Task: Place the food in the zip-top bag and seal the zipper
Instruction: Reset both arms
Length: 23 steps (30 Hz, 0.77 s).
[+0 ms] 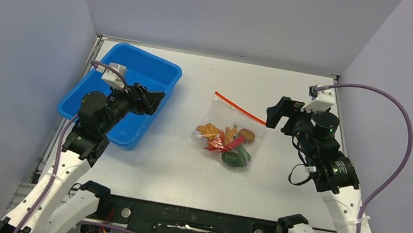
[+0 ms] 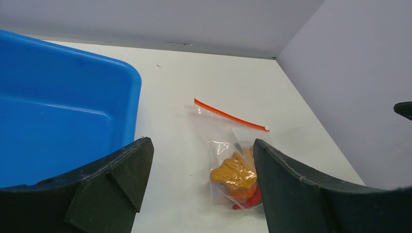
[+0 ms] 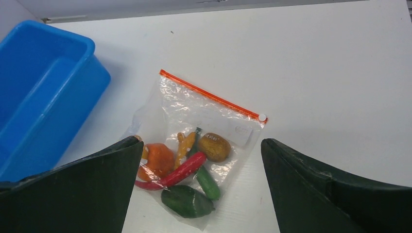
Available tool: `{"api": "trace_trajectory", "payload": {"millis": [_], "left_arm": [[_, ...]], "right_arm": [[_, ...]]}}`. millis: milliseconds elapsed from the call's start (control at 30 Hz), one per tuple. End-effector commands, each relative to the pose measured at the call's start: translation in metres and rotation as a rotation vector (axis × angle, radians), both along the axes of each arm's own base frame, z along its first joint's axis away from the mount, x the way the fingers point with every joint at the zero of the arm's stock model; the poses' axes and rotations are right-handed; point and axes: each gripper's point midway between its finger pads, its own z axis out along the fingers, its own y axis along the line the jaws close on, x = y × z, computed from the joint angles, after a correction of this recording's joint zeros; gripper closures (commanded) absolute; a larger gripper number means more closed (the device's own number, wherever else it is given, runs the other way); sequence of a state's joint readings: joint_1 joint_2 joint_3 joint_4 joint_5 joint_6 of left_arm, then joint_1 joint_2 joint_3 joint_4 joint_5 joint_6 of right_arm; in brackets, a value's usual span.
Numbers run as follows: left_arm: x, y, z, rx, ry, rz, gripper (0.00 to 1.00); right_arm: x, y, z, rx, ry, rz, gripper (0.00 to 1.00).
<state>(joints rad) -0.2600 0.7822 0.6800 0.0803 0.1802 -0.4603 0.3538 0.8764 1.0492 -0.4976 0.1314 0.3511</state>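
The clear zip-top bag (image 1: 228, 131) lies flat mid-table with the toy food (image 1: 230, 143) inside: an orange fruit (image 3: 156, 160), a brown lump (image 3: 214, 146), a red chili (image 3: 187, 169) and a dark green piece (image 3: 186, 201). Its red-orange zipper (image 3: 210, 95) runs along the far edge and lies straight. My left gripper (image 1: 154, 100) is open and empty over the blue tray's right rim, left of the bag. My right gripper (image 1: 274, 114) is open and empty, raised right of the bag. The bag also shows in the left wrist view (image 2: 233, 160).
The blue plastic tray (image 1: 93, 97) stands at the far left with nothing showing in it, also seen in the left wrist view (image 2: 58, 111) and the right wrist view (image 3: 43, 92). Grey walls enclose the table on three sides.
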Motion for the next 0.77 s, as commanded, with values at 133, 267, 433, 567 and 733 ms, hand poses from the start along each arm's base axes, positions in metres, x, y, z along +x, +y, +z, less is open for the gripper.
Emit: {"api": "trace_trajectory", "payload": {"millis": [133,267,433,567,733], "left_arm": [[-0.022,-0.006,0.061,-0.116,-0.152,-0.062,0.25],[-0.023,-0.007,0.06,-0.114,-0.145,-0.065,0.25],[-0.023,-0.006,0.059,-0.111,-0.139,-0.063,0.24],[-0.021,-0.007,0.058,-0.104,-0.13,-0.067,0.24],[-0.019,-0.007,0.054,-0.109,-0.121,-0.059,0.24]], "right_arm": [[-0.016,0.0,0.029,0.201,-0.063,-0.051,0.02],[-0.02,-0.005,0.036,0.197,-0.104,-0.063,0.02],[-0.027,-0.008,0.046,0.217,-0.143,-0.064,0.02],[-0.028,-0.008,0.039,0.222,-0.137,-0.063,0.02],[-0.029,-0.007,0.035,0.217,-0.112,-0.061,0.02]]}}
